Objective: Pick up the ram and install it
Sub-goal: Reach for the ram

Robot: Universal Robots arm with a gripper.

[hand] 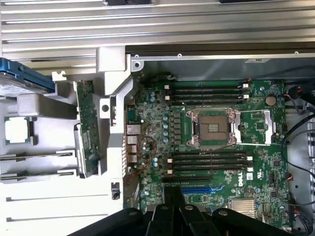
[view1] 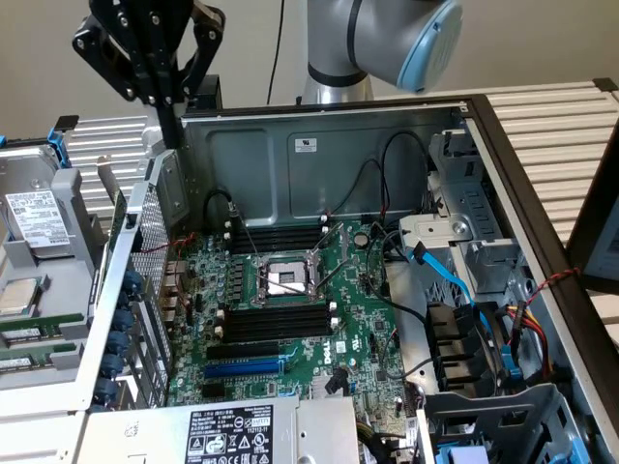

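gripper (view1: 173, 135) pinched shut, nothing visible between its fingers, above the PC case wall (view1: 145, 227); its upper part is cut off; ram (hand: 86, 129) stands on edge just outside that wall, apart from gripper; label and chips hard to make out

Tool (view1: 172, 135): upper body cut off at the exterior view's top edge. Power supply label (view1: 230, 435): lower part cropped, print illegible.
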